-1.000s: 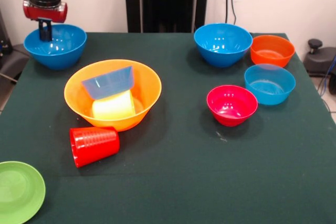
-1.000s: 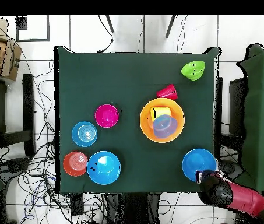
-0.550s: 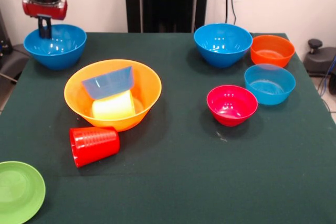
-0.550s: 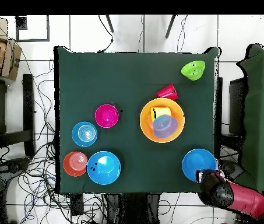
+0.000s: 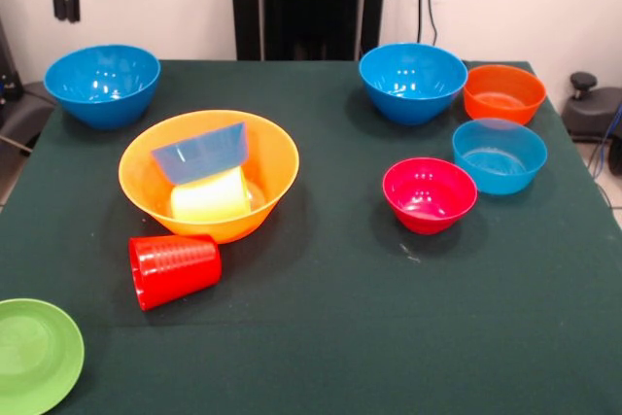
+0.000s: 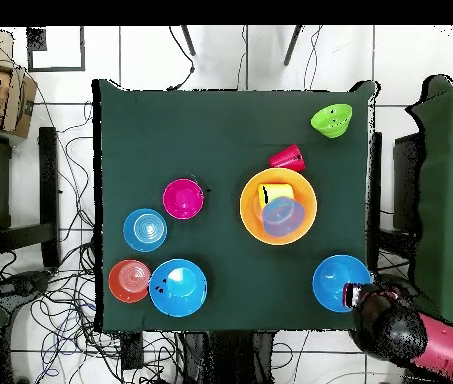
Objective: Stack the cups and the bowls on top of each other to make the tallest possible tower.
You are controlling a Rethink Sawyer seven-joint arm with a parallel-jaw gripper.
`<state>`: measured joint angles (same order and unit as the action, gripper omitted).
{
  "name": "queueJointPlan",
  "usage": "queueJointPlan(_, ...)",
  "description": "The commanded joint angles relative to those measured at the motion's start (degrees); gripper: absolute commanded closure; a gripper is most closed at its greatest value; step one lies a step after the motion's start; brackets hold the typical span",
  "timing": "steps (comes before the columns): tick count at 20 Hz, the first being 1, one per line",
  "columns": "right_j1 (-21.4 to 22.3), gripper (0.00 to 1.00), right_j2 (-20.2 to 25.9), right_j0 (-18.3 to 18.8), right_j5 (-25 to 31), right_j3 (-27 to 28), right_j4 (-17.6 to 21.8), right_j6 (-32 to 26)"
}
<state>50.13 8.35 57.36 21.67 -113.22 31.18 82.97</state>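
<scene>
The big yellow-orange bowl (image 5: 277, 157) (image 6: 247, 206) holds the yellow cup (image 5: 209, 197) (image 6: 274, 192) on its side, with a pale blue bowl (image 5: 201, 153) (image 6: 282, 216) tilted on top of it. The red ribbed cup (image 5: 173, 269) (image 6: 286, 157) lies on its side beside that bowl. A deep blue bowl (image 5: 102, 85) (image 6: 341, 282) stands at a table corner. My gripper (image 5: 65, 2) (image 6: 350, 295) hangs high above that bowl's outer edge, apart from it and holding nothing.
On the other half of the table stand a deep blue bowl (image 5: 412, 82) (image 6: 178, 287), an orange bowl (image 5: 503, 92) (image 6: 129, 280), a pale blue bowl (image 5: 499, 155) (image 6: 145, 229) and a pink-red bowl (image 5: 429, 194) (image 6: 183, 198). A light green bowl (image 5: 34, 352) (image 6: 331, 120) sits at a corner.
My gripper has risen from the rim of the corner blue bowl to well above it. The bowl stayed on the table and nothing else moved.
</scene>
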Motion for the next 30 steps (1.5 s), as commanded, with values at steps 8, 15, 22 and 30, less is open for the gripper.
queueJointPlan(8, -1.63, 1.0, 5.45, -4.96, 3.44, 1.58, 0.36, 0.34)
queueJointPlan(15, -7.27, 1.0, 7.33, -3.47, 1.86, 6.38, 1.56, -2.32)
queueJointPlan(22, -13.05, 1.0, 8.7, -2.44, -1.2, 10.73, 2.67, -2.41)
queueJointPlan(30, -14.21, 1.0, 8.77, -1.86, -1.77, 11.82, 2.31, -1.36)
